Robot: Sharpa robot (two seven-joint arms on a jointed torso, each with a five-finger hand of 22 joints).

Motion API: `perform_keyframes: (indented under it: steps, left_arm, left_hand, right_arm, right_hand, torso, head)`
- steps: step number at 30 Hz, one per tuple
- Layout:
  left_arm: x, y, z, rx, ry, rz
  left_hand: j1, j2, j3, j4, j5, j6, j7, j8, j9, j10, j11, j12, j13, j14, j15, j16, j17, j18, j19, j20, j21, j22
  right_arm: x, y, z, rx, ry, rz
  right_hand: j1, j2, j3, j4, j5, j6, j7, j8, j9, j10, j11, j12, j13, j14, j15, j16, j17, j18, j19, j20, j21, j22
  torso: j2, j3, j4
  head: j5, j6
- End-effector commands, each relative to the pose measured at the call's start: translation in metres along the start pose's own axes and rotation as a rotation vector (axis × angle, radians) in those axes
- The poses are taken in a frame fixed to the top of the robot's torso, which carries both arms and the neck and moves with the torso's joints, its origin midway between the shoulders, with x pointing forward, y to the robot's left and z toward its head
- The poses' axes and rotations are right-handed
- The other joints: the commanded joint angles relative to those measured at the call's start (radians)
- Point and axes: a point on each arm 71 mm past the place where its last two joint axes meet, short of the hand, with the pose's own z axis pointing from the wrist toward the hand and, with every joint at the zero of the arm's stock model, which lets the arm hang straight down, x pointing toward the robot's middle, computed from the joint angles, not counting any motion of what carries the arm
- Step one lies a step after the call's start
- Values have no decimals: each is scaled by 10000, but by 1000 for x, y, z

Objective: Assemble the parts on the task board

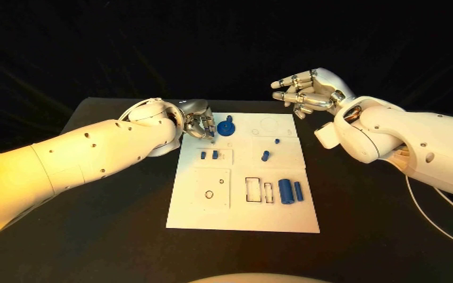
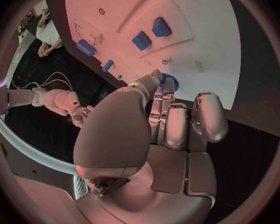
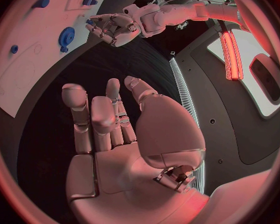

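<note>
The white task board (image 1: 241, 214) lies mid-table. A blue gear (image 1: 226, 126) rests at its far left corner, also seen in the left wrist view (image 2: 169, 78) and the right wrist view (image 3: 67, 36). My left hand (image 1: 198, 126) hovers just left of the gear with fingers loosely bent, holding a small blue piece; a small gap shows between it and the gear. My right hand (image 1: 307, 93) hangs in the air beyond the board's far right corner, fingers partly curled and empty. Two small blue blocks (image 1: 209, 155) sit left of centre, and blue cylinders (image 1: 290, 191) lie near the board's right edge.
Two more small blue pieces (image 1: 265, 156) (image 1: 277, 141) stand mid-board. Outlined slots (image 1: 254, 190) and a small ring (image 1: 209, 194) mark the board's near half. Black tabletop (image 1: 368, 230) surrounds the board. A white cable (image 1: 425, 204) trails by my right arm.
</note>
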Motion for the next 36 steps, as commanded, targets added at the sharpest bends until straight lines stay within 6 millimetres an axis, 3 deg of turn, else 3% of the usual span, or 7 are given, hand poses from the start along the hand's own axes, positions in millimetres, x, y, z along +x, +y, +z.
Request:
perform_keyframes:
  steps: [1, 36]
  left_arm:
    - [2, 4, -1, -119, 426, 115]
    - [16, 3, 8, -250, 860, 207]
  left_hand:
    - [-81, -13, 24, -27, 22, 53, -53, -30, -9, 60, 8, -49, 10, 298, -69, -21, -21, -141, 36, -55, 40, 326]
    - [-101, -17, 39, -42, 25, 73, -63, -34, -13, 89, -1, -67, 15, 296, -74, -21, -32, -142, 35, -56, 45, 334]
  right_arm:
    - [2, 0, 0, -38, 146, 7]
    - [4, 1, 1, -65, 203, 31]
  right_hand:
    - [-23, 29, -15, 55, 37, -94, -5, 26, 13, -96, -6, 65, -13, 53, 28, -33, 16, 192, -34, 18, -54, 8]
    - [-23, 29, -15, 55, 37, -94, -5, 26, 13, -96, -6, 65, -13, 53, 28, -33, 16, 192, -34, 18, -54, 8]
  torso:
    - [10, -2, -26]
    - [16, 5, -26]
  head:
    - [12, 0]
    - [3, -90]
